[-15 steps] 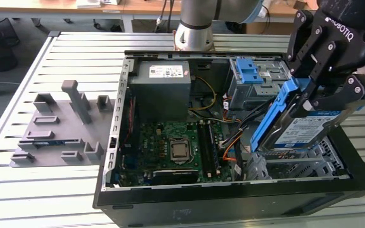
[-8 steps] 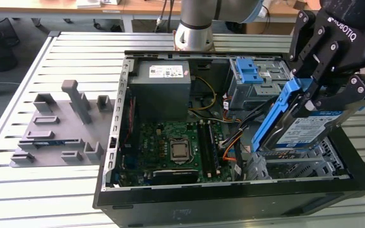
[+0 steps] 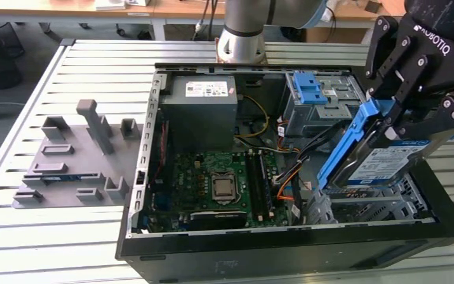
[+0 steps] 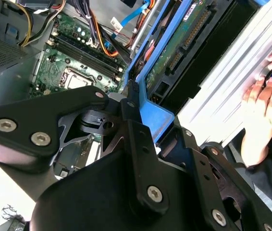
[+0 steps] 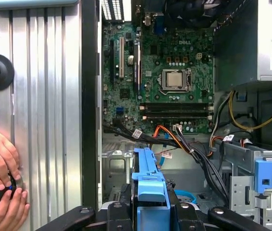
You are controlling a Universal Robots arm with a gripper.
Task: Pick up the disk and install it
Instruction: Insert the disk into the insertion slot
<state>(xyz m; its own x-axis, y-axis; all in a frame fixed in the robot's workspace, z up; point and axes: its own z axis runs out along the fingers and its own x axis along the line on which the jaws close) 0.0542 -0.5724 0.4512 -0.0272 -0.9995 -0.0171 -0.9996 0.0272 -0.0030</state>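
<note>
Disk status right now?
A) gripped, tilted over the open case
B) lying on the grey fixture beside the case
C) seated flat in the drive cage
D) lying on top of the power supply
A: in the exterior view the gripper is clamped on the blue carrier of the disk, holding it tilted on edge over the open computer case, at the exterior view's right.
</note>
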